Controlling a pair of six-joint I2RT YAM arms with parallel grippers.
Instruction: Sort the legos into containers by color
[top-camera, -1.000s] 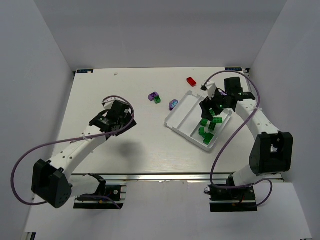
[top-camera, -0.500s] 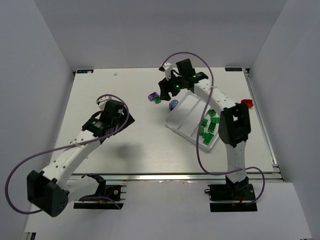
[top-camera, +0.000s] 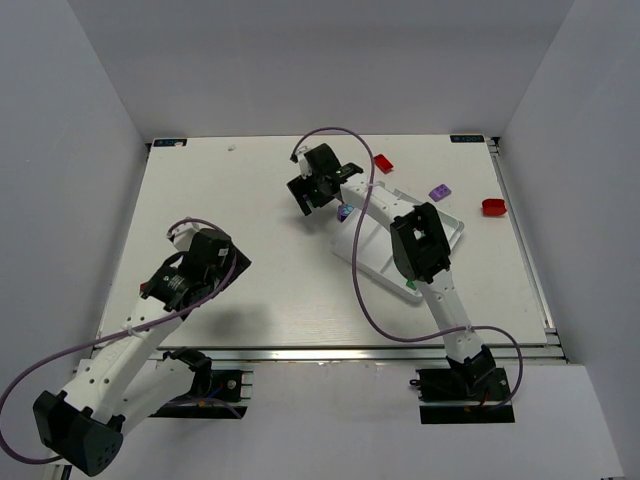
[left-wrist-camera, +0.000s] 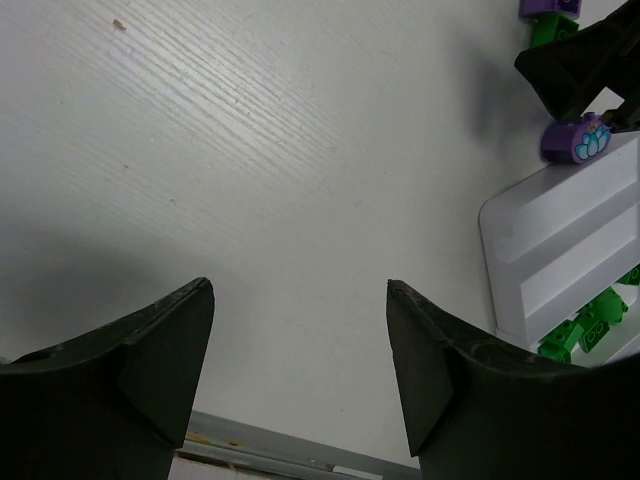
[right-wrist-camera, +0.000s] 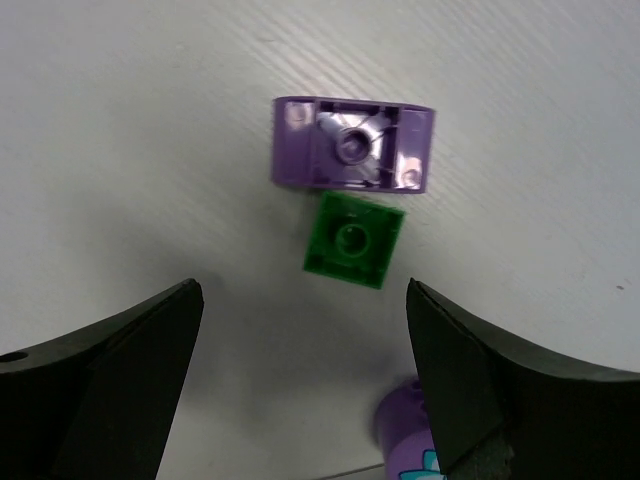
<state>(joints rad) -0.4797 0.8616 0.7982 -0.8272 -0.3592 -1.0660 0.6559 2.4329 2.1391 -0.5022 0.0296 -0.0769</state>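
While the right gripper (right-wrist-camera: 302, 305) hangs with jaws spread and empty, a green brick (right-wrist-camera: 354, 240) is noted at its 12 o'clock, apparently touching a purple brick (right-wrist-camera: 352, 145). Light, rigid, slick plastic is expected; its flat sides should be pinched. The left gripper (left-wrist-camera: 300, 290) is likewise open, empty.

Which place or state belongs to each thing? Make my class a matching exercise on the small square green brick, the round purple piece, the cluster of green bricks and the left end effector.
Things:
1. small square green brick
2. round purple piece
3. cluster of green bricks
4. left end effector

Places or states:
A. inside a tray compartment
B. open, over bare table
C. on the table at the tray's corner
D. right beside the upturned purple brick

Pairs: 1-D, 2-C, 3-A, 4-B
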